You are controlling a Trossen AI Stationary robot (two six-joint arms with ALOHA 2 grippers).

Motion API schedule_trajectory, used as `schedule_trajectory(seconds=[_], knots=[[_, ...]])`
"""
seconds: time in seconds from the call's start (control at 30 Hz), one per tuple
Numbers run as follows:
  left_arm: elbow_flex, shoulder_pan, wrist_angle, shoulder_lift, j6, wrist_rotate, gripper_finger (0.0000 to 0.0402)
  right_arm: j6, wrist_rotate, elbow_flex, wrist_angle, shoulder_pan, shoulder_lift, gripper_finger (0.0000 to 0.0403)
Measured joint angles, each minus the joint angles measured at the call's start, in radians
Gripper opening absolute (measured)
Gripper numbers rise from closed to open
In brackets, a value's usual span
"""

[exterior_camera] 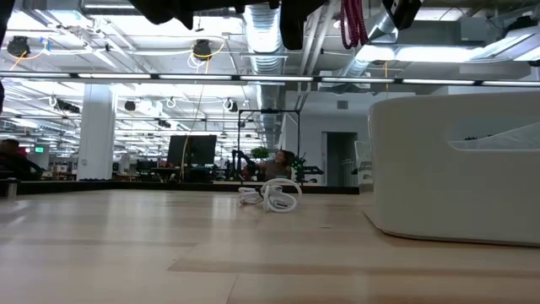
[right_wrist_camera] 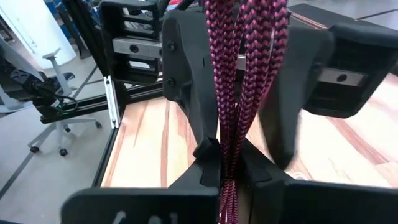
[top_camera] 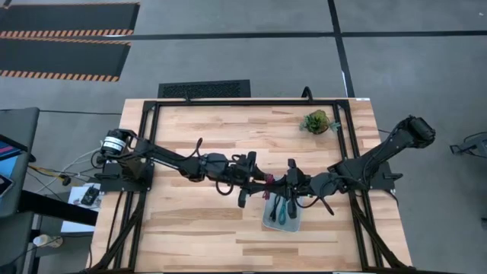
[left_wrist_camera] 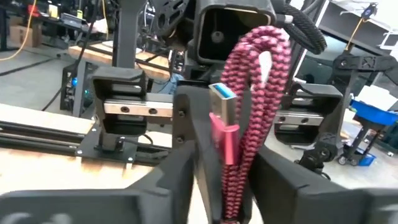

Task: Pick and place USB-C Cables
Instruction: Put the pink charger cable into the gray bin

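Dark red cable (right_wrist_camera: 239,93) is mid-air over the table (top_camera: 190,228), pinched by right gripper while left gripper (left_wrist_camera: 227,180) closes on it, high above the pale blue tray (top_camera: 268,221). Tray already holds the teal cable (top_camera: 280,211) and a black cable (top_camera: 291,208). White cable (exterior_camera: 274,194) lies loose on the wood, so roughly half done.

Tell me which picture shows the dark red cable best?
The left wrist view: the dark red cable fills it, braid and blue-tipped plug clear. The right wrist view shows only its braid. From high it is a tiny streak between both pincers; from low, just a loop dangling at the top edge.
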Motion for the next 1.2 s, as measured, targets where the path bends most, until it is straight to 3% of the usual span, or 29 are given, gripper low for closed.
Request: schedule_trajectory(seconds=[0.17, 0.23, 0.4, 0.53, 0.67, 0.77, 0.87, 0.97, 1.1, 1.2], knots=[[0.0, 0.0, 0.001, -0.001, 0.037, -0.001, 0.0033, 0.011, -0.005, 0.0, -0.005, 0.0, 0.0, 0.0022], [0.0, -0.001, 0.001, -0.002, 0.037, -0.001, 0.0015, 0.015, -0.008, 0.0, -0.003, 0.0, 0.0, 0.0029], [0.004, -0.001, -0.002, -0.002, 0.057, -0.019, 0.0013, 0.032, -0.011, 0.0, -0.003, 0.004, 0.0, 0.0078], [0.054, 0.0, -0.074, -0.001, 0.149, 0.026, 0.0012, 0.032, -0.036, 0.0, -0.029, 0.02, -0.04, 0.0135], [0.161, -0.003, -0.319, -0.001, 0.287, 0.009, 0.0012, 0.088, -0.079, 0.0, -0.149, 0.022, -0.11, 0.0186], [0.248, -0.014, -0.516, -0.001, 0.385, -0.085, 0.0012, 0.159, -0.097, 0.001, -0.266, 0.026, -0.179, 0.0212], [0.317, -0.026, -0.664, 0.001, 0.38, -0.221, 0.0011, 0.248, -0.103, 0.001, -0.43, 0.048, -0.252, 0.0224], [0.358, -0.03, -0.724, 0.0, 0.246, -0.317, 0.0011, 0.351, -0.099, 0.001, -0.585, 0.089, -0.325, 0.0225], [0.359, -0.03, -0.714, 0.008, 0.037, -0.355, 0.0016, 0.493, -0.064, 0.001, -0.733, 0.156, -0.409, 0.0215], [0.36, -0.032, -0.714, 0.035, 0.106, -0.306, 0.0016, 0.535, -0.015, 0.001, -0.781, 0.2, -0.448, 0.0207]])
